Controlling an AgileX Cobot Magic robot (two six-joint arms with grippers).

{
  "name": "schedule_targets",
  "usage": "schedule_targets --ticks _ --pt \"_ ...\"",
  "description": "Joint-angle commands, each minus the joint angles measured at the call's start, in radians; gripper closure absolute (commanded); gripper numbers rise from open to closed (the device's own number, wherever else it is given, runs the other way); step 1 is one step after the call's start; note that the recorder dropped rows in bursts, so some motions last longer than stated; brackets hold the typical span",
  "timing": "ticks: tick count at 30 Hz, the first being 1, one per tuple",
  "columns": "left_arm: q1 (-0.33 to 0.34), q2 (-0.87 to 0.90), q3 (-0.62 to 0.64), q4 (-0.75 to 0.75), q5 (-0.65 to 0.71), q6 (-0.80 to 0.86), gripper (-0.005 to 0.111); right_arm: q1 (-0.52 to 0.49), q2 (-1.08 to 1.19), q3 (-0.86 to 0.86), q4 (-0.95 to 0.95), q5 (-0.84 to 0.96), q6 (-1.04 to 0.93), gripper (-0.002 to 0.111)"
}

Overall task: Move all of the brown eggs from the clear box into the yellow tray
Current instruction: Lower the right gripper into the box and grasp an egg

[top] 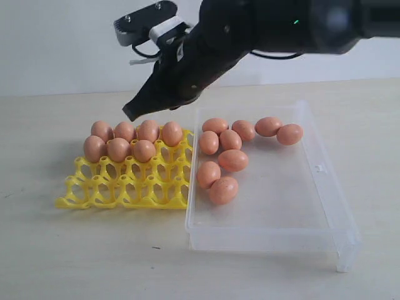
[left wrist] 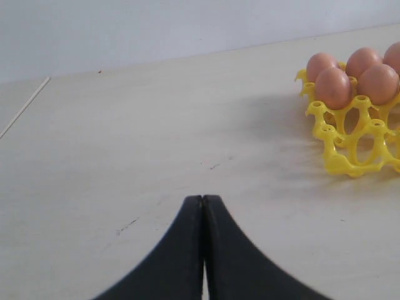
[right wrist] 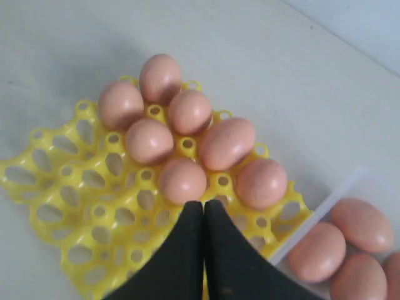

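The bright yellow tray (top: 122, 204), a square plastic lattice of egg cups with pointed posts, lay flat on the pale table (top: 62, 256). Seven brown eggs (top: 117, 149), smooth matt orange-brown ovals, sat in its cups. Four filled the tray's back row and three stood in the row next to it, in the cups farther from the box. The rest of the tray's lattice showed only yellow.

The clear box (top: 275, 194), a shallow rectangular tub of transparent plastic with low walls, lay alongside the tray. Its long wall was close against the tray's edge, though I could not tell whether the two touched. Nine more eggs (top: 233, 160) lay loose on the box floor. Most were bunched in the half of the box nearer the tray, some touching their neighbours, and two sat together farther from the tray.

The black right arm (top: 250, 31) reached over the box end of the tray. The right pincer (right wrist: 203, 203) hung high above the tray's filled rows. It was clenched, both black fingers pressed flat together with nothing between them, and it touched no egg that I could see.

The left pincer (left wrist: 203, 199) was clenched too and gripped nothing. It hovered over bare table off to one side of the tray, well apart from the tray's corner.
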Motion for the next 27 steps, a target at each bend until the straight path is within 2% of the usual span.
schedule_targets --ticks 1,6,11,14,19,23,27 --pt "-0.006 0.001 -0.004 -0.002 -0.009 -0.005 0.107 -0.046 -0.122 0.088 0.000 0.106 -0.015 0.108" --pt "-0.006 0.001 -0.004 -0.002 -0.009 -0.005 0.107 -0.183 -0.124 0.138 0.052 0.101 -0.015 0.106" --pt "-0.006 0.001 -0.004 -0.002 -0.009 -0.005 0.107 -0.278 -0.016 0.106 0.109 0.152 -0.115 0.091" --pt "-0.006 0.001 -0.004 -0.002 -0.009 -0.005 0.107 -0.295 0.062 0.051 0.103 0.234 -0.208 0.083" --pt "-0.006 0.001 -0.004 -0.002 -0.009 -0.005 0.107 -0.295 0.171 -0.047 0.072 0.322 -0.259 0.062" --pt "-0.006 0.001 -0.004 -0.002 -0.009 -0.005 0.107 -0.287 0.220 -0.139 0.072 0.352 -0.257 0.058" --pt "-0.006 0.001 -0.004 -0.002 -0.009 -0.005 0.107 -0.269 0.220 -0.141 -0.046 0.256 -0.259 0.058"
